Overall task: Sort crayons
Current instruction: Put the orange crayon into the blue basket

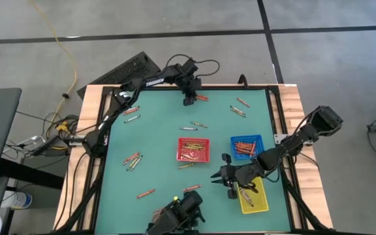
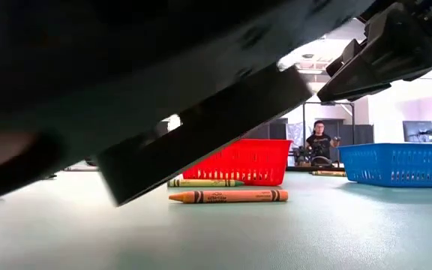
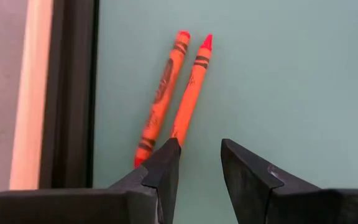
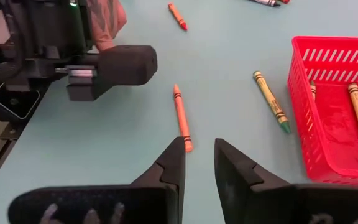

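Hovering left claw (image 3: 197,163) above crayons (image 3: 188,102)

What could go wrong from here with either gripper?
1. The left gripper is open near two orange-red crayons lying side by side by the table's raised edge; a grasp may catch both or push them against it.
2. The right gripper, also open, has its orange crayon off-centre by one finger, so closing could flick it aside.
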Motion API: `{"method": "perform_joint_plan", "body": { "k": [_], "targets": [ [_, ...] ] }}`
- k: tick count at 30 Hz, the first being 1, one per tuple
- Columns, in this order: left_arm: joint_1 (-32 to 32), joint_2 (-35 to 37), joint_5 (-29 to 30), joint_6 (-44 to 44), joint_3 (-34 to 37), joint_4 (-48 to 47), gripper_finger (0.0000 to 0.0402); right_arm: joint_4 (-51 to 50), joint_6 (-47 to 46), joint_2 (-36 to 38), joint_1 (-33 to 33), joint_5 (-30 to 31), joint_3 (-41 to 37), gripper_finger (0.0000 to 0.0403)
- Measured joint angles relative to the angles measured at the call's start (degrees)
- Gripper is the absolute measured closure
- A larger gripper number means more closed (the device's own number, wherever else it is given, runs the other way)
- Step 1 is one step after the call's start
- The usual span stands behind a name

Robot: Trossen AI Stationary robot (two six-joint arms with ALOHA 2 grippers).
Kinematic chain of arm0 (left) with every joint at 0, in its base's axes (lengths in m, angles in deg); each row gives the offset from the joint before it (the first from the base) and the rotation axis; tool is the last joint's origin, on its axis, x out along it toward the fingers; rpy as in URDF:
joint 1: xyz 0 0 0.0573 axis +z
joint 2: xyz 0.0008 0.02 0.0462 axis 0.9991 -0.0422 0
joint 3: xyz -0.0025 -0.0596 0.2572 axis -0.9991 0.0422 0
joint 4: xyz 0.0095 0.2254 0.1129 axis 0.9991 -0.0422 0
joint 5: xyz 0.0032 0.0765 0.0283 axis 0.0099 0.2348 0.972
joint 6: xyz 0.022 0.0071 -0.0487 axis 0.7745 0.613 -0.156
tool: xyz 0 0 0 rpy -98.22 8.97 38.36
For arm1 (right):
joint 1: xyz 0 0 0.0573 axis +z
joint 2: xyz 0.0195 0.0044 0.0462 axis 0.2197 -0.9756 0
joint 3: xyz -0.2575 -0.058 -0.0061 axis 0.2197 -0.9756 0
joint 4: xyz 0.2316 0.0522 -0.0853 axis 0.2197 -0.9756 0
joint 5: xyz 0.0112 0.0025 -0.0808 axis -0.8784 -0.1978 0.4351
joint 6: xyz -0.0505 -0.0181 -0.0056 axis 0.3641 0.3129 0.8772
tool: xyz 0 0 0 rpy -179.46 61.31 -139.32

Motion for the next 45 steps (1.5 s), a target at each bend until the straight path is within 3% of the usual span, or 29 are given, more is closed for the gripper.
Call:
{"method": "perform_joint_plan", "body": {
  "k": [11, 17, 26, 45],
  "targets": [
    [0.79, 0.15, 3.39, 0.79, 1.18, -5.67, 0.029, 1.15, -0.41, -0.24, 0.78, 0.08, 0.0, 0.0321],
    [0.04, 0.3, 0.19, 4.76, -1.44, -9.02, 0.029, 2.26, -0.55, -0.24, 0.72, 0.2, 0.0, 0.0321],
    [-2.35, -0.07, 6.42, 14.18, -1.63, -3.46, 0.029, 2.47, -0.57, -0.28, 0.69, 0.37, 0.02, 0.0321],
    [-1.89, -0.07, 1.5, 17.41, -1.53, 0.58, 0.029, 0.09, 0.68, -0.31, -0.93, -0.27, 0.07, 0.0321]
  ]
}}
